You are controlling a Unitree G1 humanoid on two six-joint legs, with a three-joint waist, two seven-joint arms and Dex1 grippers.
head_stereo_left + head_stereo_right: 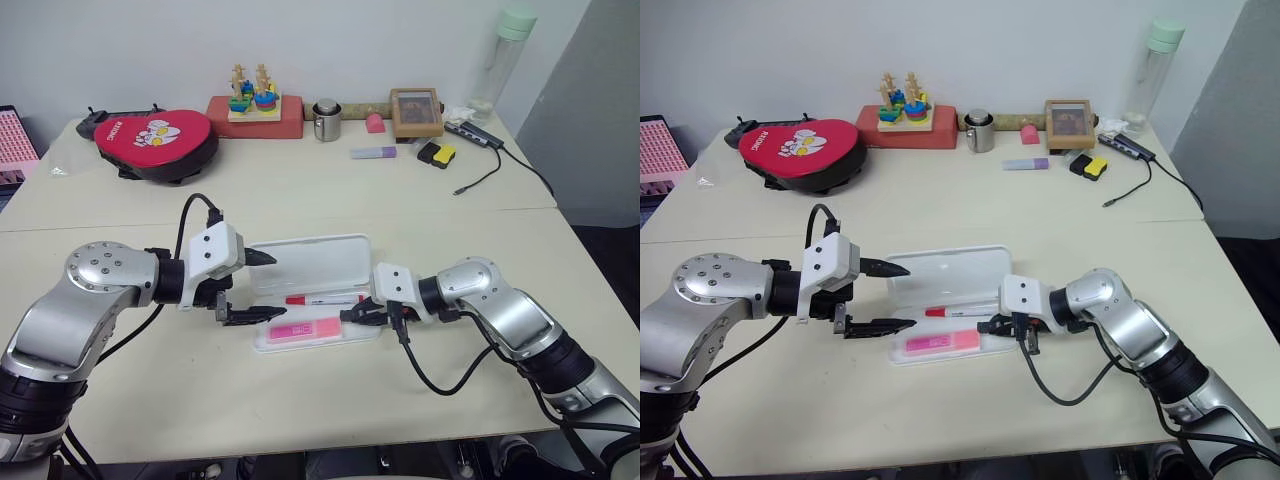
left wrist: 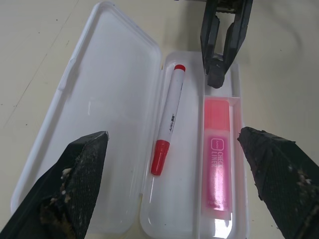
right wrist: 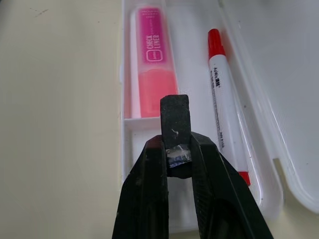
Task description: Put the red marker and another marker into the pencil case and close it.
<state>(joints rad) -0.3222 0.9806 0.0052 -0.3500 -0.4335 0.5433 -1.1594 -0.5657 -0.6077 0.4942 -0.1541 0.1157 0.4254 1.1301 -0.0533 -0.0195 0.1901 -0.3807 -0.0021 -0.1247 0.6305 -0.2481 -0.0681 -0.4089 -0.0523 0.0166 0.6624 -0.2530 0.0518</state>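
The flat white plastic pencil case [image 1: 318,262] lies open on the beige table [image 1: 300,200]. In its tray lie the slim white red-capped marker [image 2: 167,120] and, in the next compartment, the chunky pink highlighter [image 2: 217,152]. The left gripper [image 1: 253,287] hovers at the case's left end with its fingers spread wide, empty. The right gripper [image 1: 352,314] has a small dark object between its fingers, over the tray's right end.

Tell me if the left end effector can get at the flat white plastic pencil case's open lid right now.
Probably yes: the open left end effector hangs beside the lid, and nothing stands between them.
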